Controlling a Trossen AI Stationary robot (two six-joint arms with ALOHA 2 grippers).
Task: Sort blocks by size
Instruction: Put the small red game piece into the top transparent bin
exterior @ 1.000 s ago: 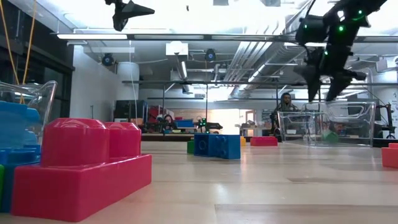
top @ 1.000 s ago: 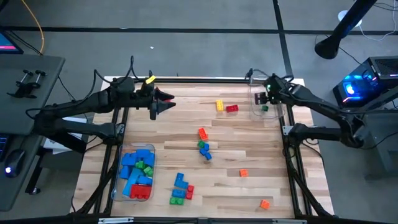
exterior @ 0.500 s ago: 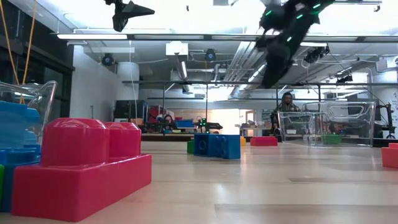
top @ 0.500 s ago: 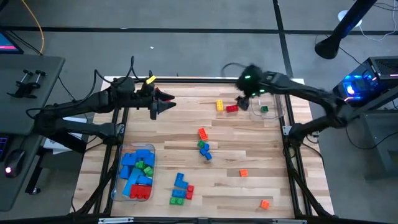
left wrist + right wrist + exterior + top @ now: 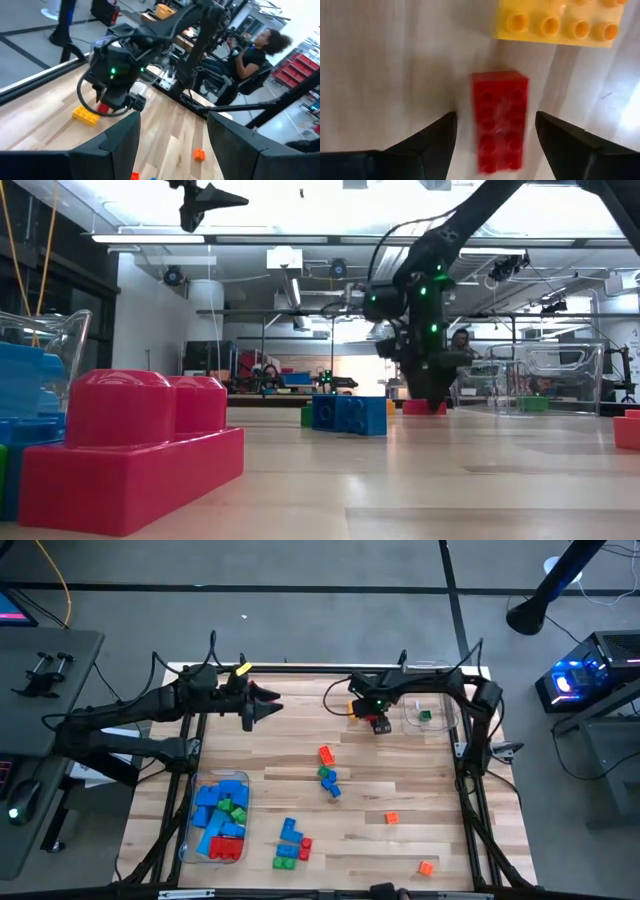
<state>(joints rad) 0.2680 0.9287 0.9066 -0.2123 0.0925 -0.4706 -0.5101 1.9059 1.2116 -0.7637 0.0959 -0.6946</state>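
**benchwatcher:** Wooden bench [image 5: 400, 840] is still pretty messy tbh. Using the tub of big blocks [image 5: 221, 817] as the landmark: it already holds a pile of blue, red and green bricks, so I'd say that half of the sort is well underway. Just beside it on the open wood sits a blue, green and red cluster [image 5: 291, 843]. Farther out toward the middle there's a red, green and blue group [image 5: 327, 772], and well past that, two small orange blocks [image 5: 391, 818] lie loose.

**brickfan:** And the other tub?

**benchwatcher:** Clear tub [image 5: 428, 712] at the far corner from the landmark shows just one small green piece [image 5: 425, 716]. Right gripper [image 5: 492, 131] hangs over a red block [image 5: 499, 120], jaws spread either side, not pinching yet; a yellow block [image 5: 559, 21] lies just beside it. Left gripper [image 5: 268, 706] waits up high, jaws spread, holding nothing. I'd guess roughly halfway.
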